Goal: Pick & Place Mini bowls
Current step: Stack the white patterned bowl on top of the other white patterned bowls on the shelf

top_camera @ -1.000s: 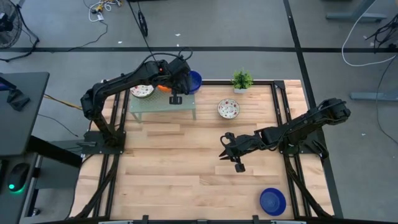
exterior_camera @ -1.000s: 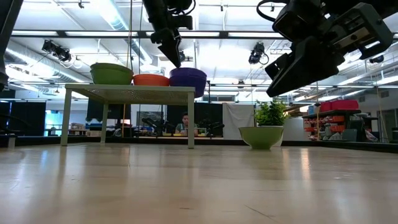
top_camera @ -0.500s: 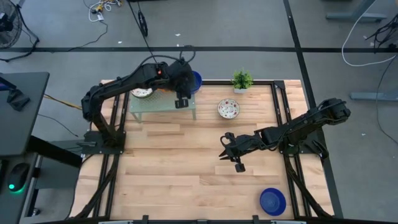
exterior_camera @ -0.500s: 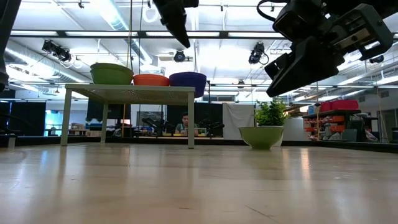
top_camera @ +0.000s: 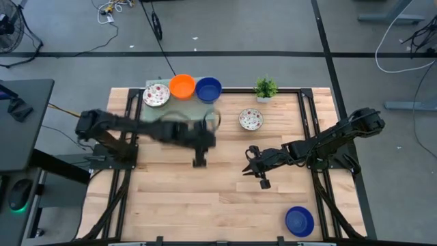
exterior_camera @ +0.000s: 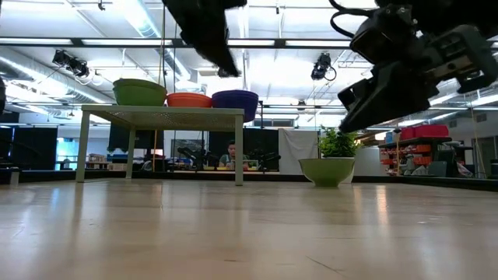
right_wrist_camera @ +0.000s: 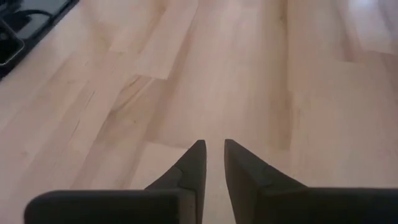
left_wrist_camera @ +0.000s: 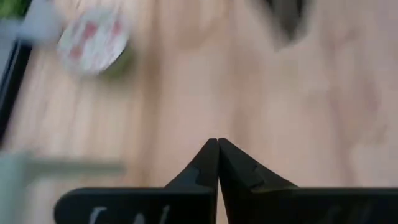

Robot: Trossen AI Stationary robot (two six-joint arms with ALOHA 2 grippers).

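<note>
Up on the small shelf (top_camera: 205,115) sit speckled, orange and blue mini bowls (top_camera: 182,86); left gripper (left_wrist_camera: 217,163) pinched empty.

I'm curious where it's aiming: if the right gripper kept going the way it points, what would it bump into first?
Probably just the bare wooden tabletop. The right gripper points down at empty boards, with no bowl in its way.

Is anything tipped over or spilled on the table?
Nothing stands out. Three mini bowls sit upright in a row on the small stand, and the speckled bowl and blue bowl sit upright on the wood. Nothing spilled.
</note>
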